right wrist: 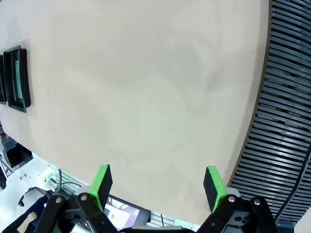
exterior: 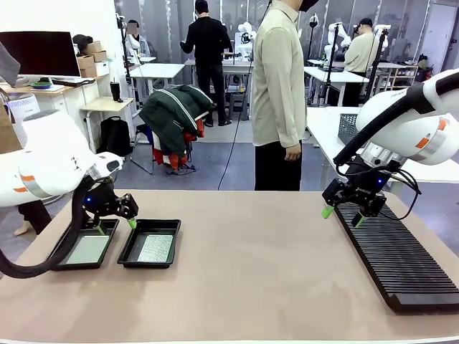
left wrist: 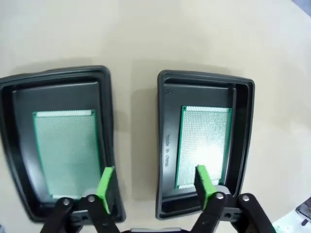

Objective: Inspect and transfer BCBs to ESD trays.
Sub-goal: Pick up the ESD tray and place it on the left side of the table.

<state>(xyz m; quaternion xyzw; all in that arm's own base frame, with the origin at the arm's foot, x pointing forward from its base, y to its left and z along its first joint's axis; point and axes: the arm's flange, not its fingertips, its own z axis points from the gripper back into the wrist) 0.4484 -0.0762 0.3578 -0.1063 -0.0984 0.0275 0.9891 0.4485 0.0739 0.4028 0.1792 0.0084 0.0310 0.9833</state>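
Two black ESD trays sit side by side at the table's left: the left tray point(exterior: 63, 252) point(left wrist: 14, 126) and the right tray point(exterior: 130, 252) point(left wrist: 167, 145). Each holds a flat green BCB, one point(exterior: 89, 249) point(left wrist: 65, 145) in the left tray and one point(exterior: 155, 248) point(left wrist: 204, 141) in the right. My left gripper point(exterior: 128, 219) point(left wrist: 154, 187) hovers open above the gap between the trays, holding nothing. My right gripper point(exterior: 342, 216) point(right wrist: 158, 187) hangs open and empty over the table beside the black slotted rack point(exterior: 398, 261) point(right wrist: 284, 121).
A person in a pale shirt point(exterior: 278, 86) stands at the far side of the table, arm hanging. A grey mesh basket point(exterior: 348, 127) sits on a table behind the right arm. The trays point(right wrist: 14, 77) show far off in the right wrist view.
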